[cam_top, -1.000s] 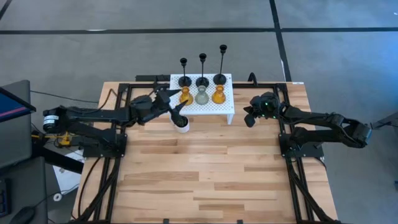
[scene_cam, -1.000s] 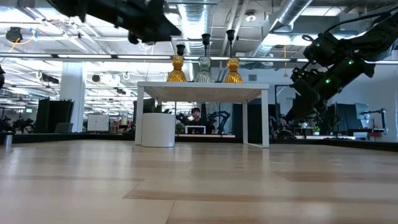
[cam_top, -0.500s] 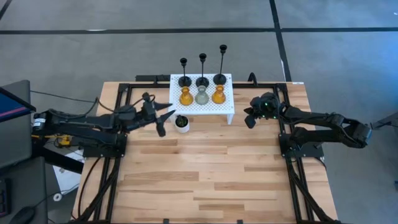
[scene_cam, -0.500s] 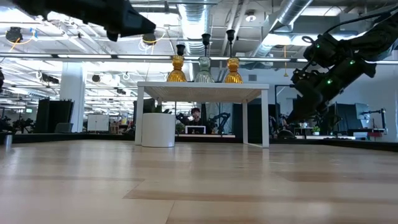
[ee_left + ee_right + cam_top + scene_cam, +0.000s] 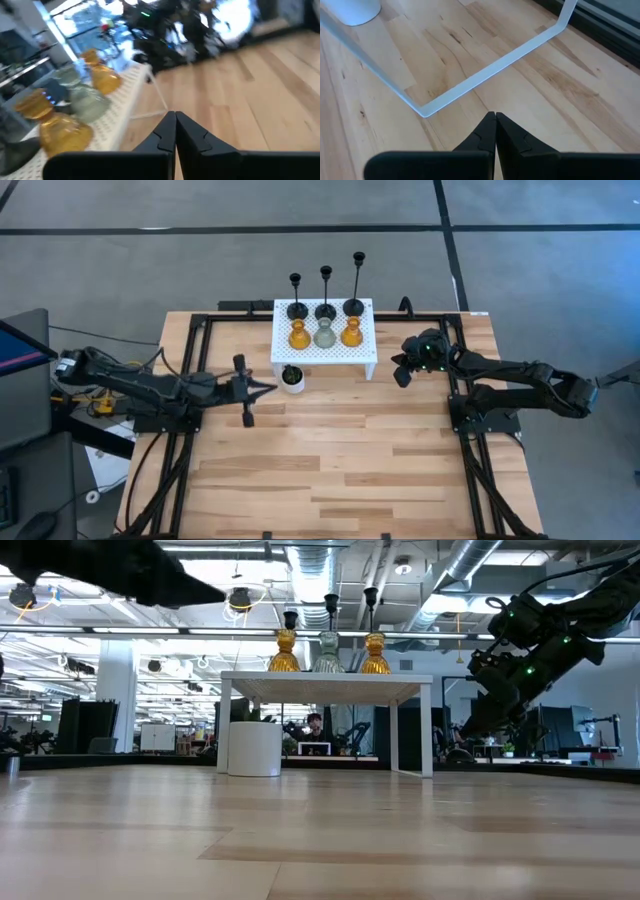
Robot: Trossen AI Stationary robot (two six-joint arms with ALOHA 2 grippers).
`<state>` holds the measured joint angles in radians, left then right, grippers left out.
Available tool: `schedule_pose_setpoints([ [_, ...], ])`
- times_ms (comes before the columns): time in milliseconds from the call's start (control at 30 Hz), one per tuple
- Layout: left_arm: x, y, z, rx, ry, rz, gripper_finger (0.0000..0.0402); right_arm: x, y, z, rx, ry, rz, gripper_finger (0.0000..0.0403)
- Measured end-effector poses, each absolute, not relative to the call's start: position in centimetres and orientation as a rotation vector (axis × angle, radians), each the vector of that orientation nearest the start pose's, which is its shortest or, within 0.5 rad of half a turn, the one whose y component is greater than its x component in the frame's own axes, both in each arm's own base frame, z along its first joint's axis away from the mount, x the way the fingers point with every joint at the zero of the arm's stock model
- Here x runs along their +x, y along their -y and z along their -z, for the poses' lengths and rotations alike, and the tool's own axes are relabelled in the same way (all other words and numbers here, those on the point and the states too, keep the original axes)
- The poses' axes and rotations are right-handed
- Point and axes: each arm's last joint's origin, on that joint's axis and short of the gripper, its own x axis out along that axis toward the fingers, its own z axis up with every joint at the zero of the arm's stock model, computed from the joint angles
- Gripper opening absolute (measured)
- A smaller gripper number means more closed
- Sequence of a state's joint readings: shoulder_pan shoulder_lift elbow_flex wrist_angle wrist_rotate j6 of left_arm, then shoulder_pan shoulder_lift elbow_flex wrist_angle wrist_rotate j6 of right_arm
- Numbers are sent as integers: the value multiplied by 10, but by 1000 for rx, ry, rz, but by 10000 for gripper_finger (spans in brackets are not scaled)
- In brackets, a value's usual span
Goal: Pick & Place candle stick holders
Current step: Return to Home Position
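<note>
Since 1 second ago, the left fingers (image 5: 264, 388) have drawn back from the white shelf (image 5: 362, 356) and now sit just short of the plant pot (image 5: 291, 378). The right fingers (image 5: 400, 371) have not shifted.

High view: all 6 candle stick holders stand on the shelf, beyond the left fingers. The 3 black holders (image 5: 326, 308) form the far row, and the 2 amber holders (image 5: 298, 335) flank the clear holder (image 5: 325, 335) in the near row.

Low view: the glass row (image 5: 328, 652) lines the shelf top and nothing touches it.

Left wrist view: the left fingers (image 5: 165, 136) are clenched on nothing, with the amber glass (image 5: 65, 132) off to one side ahead.

Right wrist view: the right fingers (image 5: 485, 134) are pressed together and empty, above the table near a shelf leg (image 5: 485, 75).

The glass holders look hard, slick and breakable, so a gentle squeeze at the narrow waist would suit them. The black holders look stiff but tippy, so they are best taken low on the stem.
</note>
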<state>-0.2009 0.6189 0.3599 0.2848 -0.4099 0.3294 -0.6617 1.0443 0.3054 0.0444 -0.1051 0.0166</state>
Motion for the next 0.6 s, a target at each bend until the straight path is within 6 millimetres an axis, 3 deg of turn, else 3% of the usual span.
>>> schedule_pose_setpoints([
  [167,142,29,-247,400,-79,-116,6,146,110,-149,264,-652,531,0],
  [333,132,32,-254,382,-11,6,4,146,109,-152,262,-637,501,0],
  [600,119,30,-256,364,21,86,6,139,96,-177,256,-475,322,0],
])
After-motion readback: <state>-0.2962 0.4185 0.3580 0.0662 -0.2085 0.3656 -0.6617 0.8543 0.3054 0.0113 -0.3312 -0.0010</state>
